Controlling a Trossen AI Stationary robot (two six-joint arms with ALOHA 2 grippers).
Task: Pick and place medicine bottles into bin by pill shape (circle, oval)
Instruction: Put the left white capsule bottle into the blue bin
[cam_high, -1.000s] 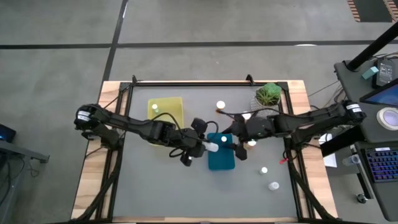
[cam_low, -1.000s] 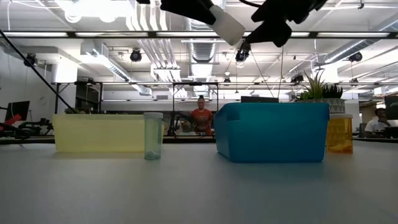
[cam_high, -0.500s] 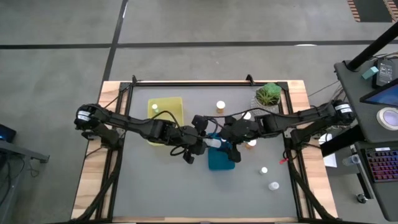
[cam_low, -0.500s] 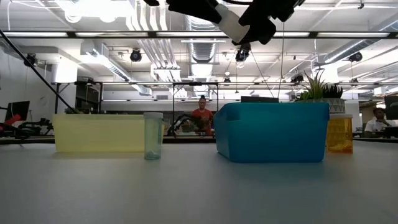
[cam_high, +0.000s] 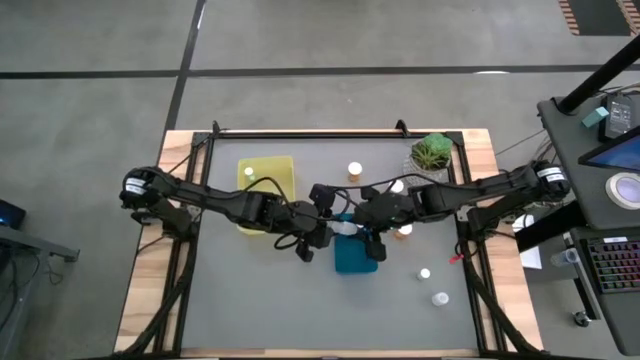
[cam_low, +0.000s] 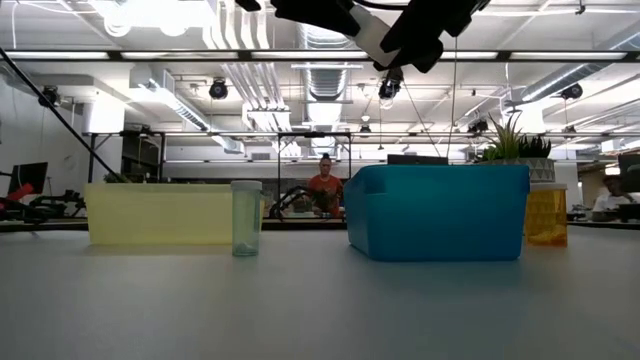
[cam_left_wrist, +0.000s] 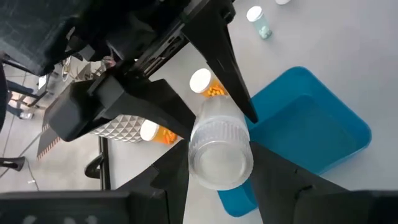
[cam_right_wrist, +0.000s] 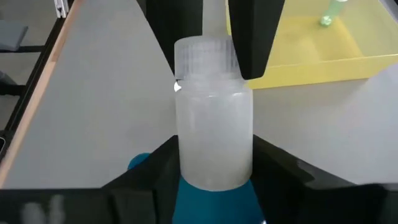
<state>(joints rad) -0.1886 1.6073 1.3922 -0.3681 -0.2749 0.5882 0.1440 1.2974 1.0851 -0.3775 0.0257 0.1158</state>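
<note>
A white translucent medicine bottle (cam_high: 345, 228) with a ribbed white cap hangs in the air over the left edge of the blue bin (cam_high: 356, 258). My left gripper (cam_left_wrist: 221, 171) is shut on its cap end. My right gripper (cam_right_wrist: 214, 165) has come from the other side and is shut on its body. In the low view the bottle (cam_low: 366, 36) shows high above the bins, sloping down toward my right gripper. The yellow bin (cam_high: 266, 180) stands to the left with a small bottle (cam_high: 249, 174) inside. My left gripper pinches the ribbed cap (cam_left_wrist: 206, 163) between its two fingers, coming slanted down from the table's left and lying along the bottle. The bottle is lifted clear. My right gripper pinches the bottle's body (cam_right_wrist: 214, 146) at its bottom end between its two fingers. They come from the table's right and lie along the bottle. The cap end (cam_right_wrist: 205, 55) points away from it, and the bottle hangs clear above the blue bin.
Loose bottles stand on the grey mat: one behind the bins (cam_high: 355, 170), two orange ones right of the blue bin (cam_high: 404, 232) (cam_high: 397, 187), two near the right front (cam_high: 424, 273) (cam_high: 439, 298). A potted plant (cam_high: 431, 152) sits at the far right. A clear bottle (cam_low: 246, 218) stands by the yellow bin.
My right gripper has moved toward the table's left, up to the bottle that my left gripper holds, and has shut on the bottle's body. The bottle and my left gripper have shifted slightly toward the far edge.
</note>
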